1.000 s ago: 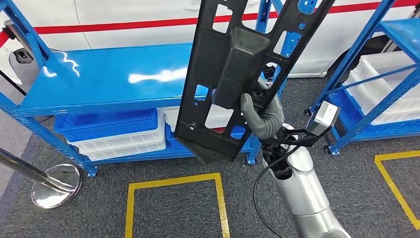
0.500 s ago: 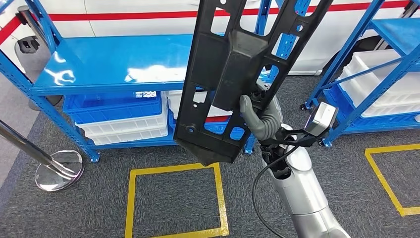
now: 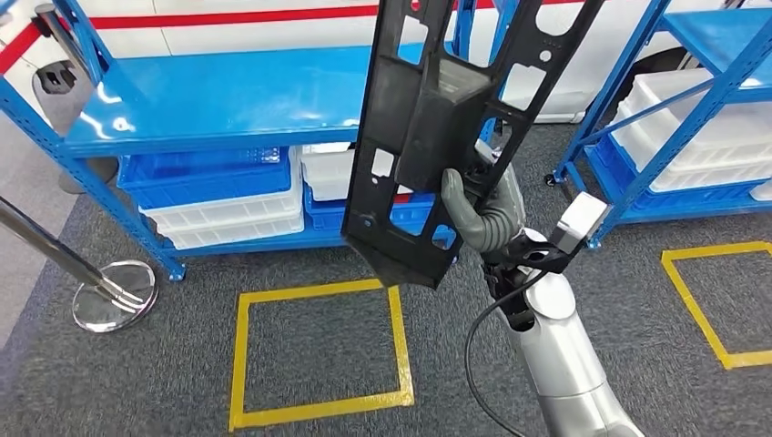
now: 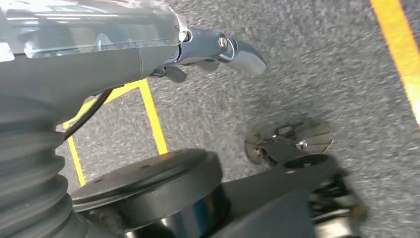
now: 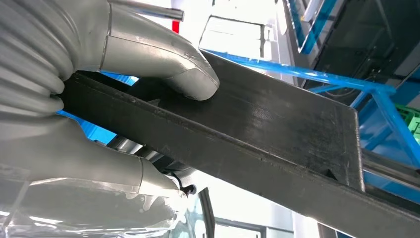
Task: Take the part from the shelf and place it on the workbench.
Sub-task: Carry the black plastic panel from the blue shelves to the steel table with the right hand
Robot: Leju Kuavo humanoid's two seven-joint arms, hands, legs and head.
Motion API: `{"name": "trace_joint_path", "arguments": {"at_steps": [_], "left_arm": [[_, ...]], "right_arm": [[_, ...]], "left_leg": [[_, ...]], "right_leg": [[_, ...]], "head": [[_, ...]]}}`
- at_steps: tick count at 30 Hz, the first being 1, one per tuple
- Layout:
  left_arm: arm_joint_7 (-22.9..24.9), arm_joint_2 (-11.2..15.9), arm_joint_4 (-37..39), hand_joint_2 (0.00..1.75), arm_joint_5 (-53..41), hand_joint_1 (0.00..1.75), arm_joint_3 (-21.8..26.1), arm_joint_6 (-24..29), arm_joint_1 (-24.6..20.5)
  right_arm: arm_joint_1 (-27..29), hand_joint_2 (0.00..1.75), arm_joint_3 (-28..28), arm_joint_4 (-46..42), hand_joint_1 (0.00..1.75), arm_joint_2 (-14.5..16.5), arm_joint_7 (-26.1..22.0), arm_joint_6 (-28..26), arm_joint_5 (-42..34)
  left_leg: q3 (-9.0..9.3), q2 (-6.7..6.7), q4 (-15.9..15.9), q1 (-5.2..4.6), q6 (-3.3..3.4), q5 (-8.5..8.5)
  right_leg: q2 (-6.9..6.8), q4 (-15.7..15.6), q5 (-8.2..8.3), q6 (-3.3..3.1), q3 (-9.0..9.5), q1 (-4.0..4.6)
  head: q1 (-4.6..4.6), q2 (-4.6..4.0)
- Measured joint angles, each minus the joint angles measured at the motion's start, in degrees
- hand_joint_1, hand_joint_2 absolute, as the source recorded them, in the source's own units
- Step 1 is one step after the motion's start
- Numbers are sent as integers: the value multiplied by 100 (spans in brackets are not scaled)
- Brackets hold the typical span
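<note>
Fingers: grey fingers [image 3: 464, 214] of the right hand [image 3: 484, 218] are clenched around the black part [image 3: 428, 137]; in the right wrist view the thumb [image 5: 168, 59] presses one face of the part [image 5: 257, 134] and another finger lies against the opposite side.
Left fingers: the left hand [image 4: 218, 49] hangs over the carpet [image 4: 307, 79]; its fingers are open.
Change: the whole head view has shifted since the earlier frames, so the camera has moved; the blue shelf [image 3: 218, 100] now sits a little higher, and the yellow floor square [image 3: 319, 350] shows almost complete. The grasp on the part looks unchanged.
Part position: held in the air in front of the shelf, off any surface, its long axis near upright and leaning slightly, the lower end above the far edge of the yellow square.
Part look: long, flat, matt black panel with rectangular cut-outs, small round holes and a raised boxy section along its middle; the lower end tapers to a blunt point.
Surroundings: blue and white bins [image 3: 218, 196] under the shelf top; a second blue rack [image 3: 674, 109] to the right holding white bins; a chrome stanchion base [image 3: 114, 296] at the left on the carpet.
</note>
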Motion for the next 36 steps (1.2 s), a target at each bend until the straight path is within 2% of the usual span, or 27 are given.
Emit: {"name": "trace_joint_path", "arguments": {"at_steps": [1, 2, 3, 4, 6, 8, 9, 11, 12, 14, 16, 17, 18, 19, 20, 22, 23, 24, 26, 27, 29, 31, 32, 33, 34, 35, 36], "left_arm": [[1, 0, 0, 175, 7, 0, -1, 6, 2], [1, 0, 0, 175, 13, 0, -1, 10, 0], [1, 0, 0, 175, 17, 0, -1, 12, -2], [8, 0, 0, 175, 14, 0, -1, 15, 1], [35, 1, 0, 175, 4, 0, -2, 22, 14], [76, 1, 0, 175, -10, 0, -3, 25, 23], [95, 1, 0, 175, -16, 0, -3, 26, 25], [125, 2, 0, 175, -22, 0, -4, 26, 35], [135, 3, 0, 175, -24, 0, -4, 27, 42], [152, 7, 0, 175, -31, 0, -4, 28, 48], [158, 10, 0, 175, -37, 0, -5, 31, 41], [157, 11, 0, 175, -37, 0, -6, 32, 37], [154, 11, 0, 175, -36, 0, -6, 33, 35], [144, 11, 0, 175, -36, 0, -6, 35, 33], [132, 11, 0, 175, -35, 0, -6, 38, 26], [109, 8, 0, 175, -34, 0, -6, 41, 0], [102, 5, 0, 175, -28, 0, -6, 41, -17], [94, 3, 0, 175, -22, 0, -6, 42, -28], [72, 3, -1, 175, 4, 0, -5, 44, -33], [61, 8, -2, 175, 18, 0, -4, 46, -31], [46, 20, -5, 175, 47, 0, -4, 53, -36], [37, 34, -8, 175, 75, 0, -4, 57, -56], [36, 42, -8, 175, 86, 0, -4, 57, -63], [36, 49, -9, 175, 93, 0, -4, 56, -65], [36, 58, -10, 175, 97, 0, -3, 56, -64], [37, 67, -11, 175, 98, 0, -3, 54, -63], [40, 75, -14, 175, 95, 0, -2, 52, -65]], "right_arm": [[24, 175, 0, -9, 175, 0, -15, -29, 52], [56, 175, 0, -14, 175, 0, -28, -50, 88], [89, 175, 0, -16, 175, 0, -39, -62, 113], [119, 175, 0, -23, 175, 0, -48, -69, 136], [163, 175, 0, -64, 175, -1, -66, -85, 185], [190, 175, -2, -134, 175, -4, -94, -127, 259], [208, 175, -3, -168, 175, -6, -111, -152, 300], [251, 175, -4, -236, 175, -9, -146, -198, 388], [279, 175, -7, -280, 175, -11, -166, -227, 439], [347, 175, -29, -390, 175, -20, -204, -308, 573], [447, 175, -70, -481, 175, -37, -245, -380, 721], [500, 175, -85, -509, 175, -45, -265, -400, 785], [546, 175, -95, -530, 175, -54, -284, -409, 842], [578, 175, -101, -551, 175, -61, -301, -416, 889], [597, 175, -105, -578, 175, -69, -319, -424, 929], [607, 175, -113, -643, 175, -81, -353, -440, 995], [611, 175, -114, -679, 175, -85, -371, -456, 1034], [619, 175, -115, -711, 175, -88, -386, -479, 1089], [638, 175, -116, -765, 175, -90, -420, -590, 1297], [644, 175, -116, -789, 175, -88, -448, -689, 1454], [658, 175, -116, -843, 175, -78, -514, -972, 1870], [677, 175, -115, -879, 175, -71, -561, -1203, 2205], [689, 175, -114, -887, 175, -70, -571, -1251, 2281], [700, 175, -111, -887, 175, -68, -574, -1230, 2276], [710, 175, -109, -887, 175, -65, -575, -1168, 2217], [715, 175, -107, -887, 175, -62, -572, -1032, 2070], [714, 175, -107, -887, 175, -60, -562, -816, 1833]], "left_leg": [[-132, -1, 405, 7, -27, -222], [-219, 0, 728, 15, -52, -355], [-219, 2, 878, 22, -72, -383], [-101, 11, 786, 29, -87, -306], [387, 129, 48, 41, -99, -32], [747, 307, -581, 1, -35, 108], [793, 348, -694, -22, 15, 101], [771, 254, -727, -34, 115, 126], [768, 194, -752, -26, 158, 144], [764, 87, -798, -7, 237, 193], [739, -31, -800, -7, 280, 220], [728, -99, -796, -12, 289, 227], [721, -168, -788, -20, 295, 231], [719, -239, -779, -27, 297, 233], [720, -311, -769, -33, 296, 233], [708, -443, -750, -41, 283, 234], [688, -502, -740, -39, 264, 238], [662, -555, -734, -31, 237, 247], [614, -668, -748, -15, 160, 280], [595, -651, -737, -18, 127, 268], [469, -436, -477, -42, 74, 77], [163, -181, 222, -27, 30, -305], [-1, -136, 597, -9, 4, -457], [-96, -114, 829, 7, -19, -517], [-84, -95, 844, 20, -39, -468], [52, -62, 611, 32, -53, -319], [279, 14, 205, 40, -59, -123]], "right_leg": [[-28, 4, 29, -9, -41, 6], [-63, 10, 53, -7, -80, 12], [-102, 19, 72, -1, -115, 13], [-142, 33, 84, 7, -145, 11], [-221, 70, 86, 37, -184, 9], [-305, 110, 82, 86, -211, 38], [-351, 122, 85, 111, -220, 56], [-456, 131, 89, 154, -224, 69], [-438, 158, 53, 180, -237, 56], [-218, 498, -190, 231, -391, 23], [35, 1268, -559, 261, -754, 3], [80, 1624, -671, 266, -933, 2], [96, 1810, -676, 263, -1034, 2], [109, 1763, -563, 248, -1024, 3], [140, 1476, -354, 221, -901, 5], [346, 657, 50, 154, -531, 3], [447, 356, 151, 134, -399, 5], [517, 209, 175, 124, -340, 9], [465, 141, 175, 115, -328, 10], [399, 107, 193, 104, -317, -1], [253, 28, 231, 69, -285, -31], [99, 11, 237, 44, -276, -26], [18, 18, 233, 39, -280, -21], [-59, 26, 229, 40, -285, -20], [-134, 35, 224, 45, -288, -22], [-202, 45, 217, 54, -289, -25], [-262, 58, 208, 69, -286, -27]], "head": [[0, 0], [0, 0], [0, 0], [0, 0], [0, 0], [1, 0], [1, 0], [2, 0], [3, 0], [3, 0], [3, 0], [3, 0], [3, 0], [3, 0], [3, 0], [3, 0], [3, 0], [3, 0], [3, 0], [3, 0], [1, 0], [-1, 0], [-1, 0], [-1, 0], [-1, 0], [-1, 0], [0, 0]]}}
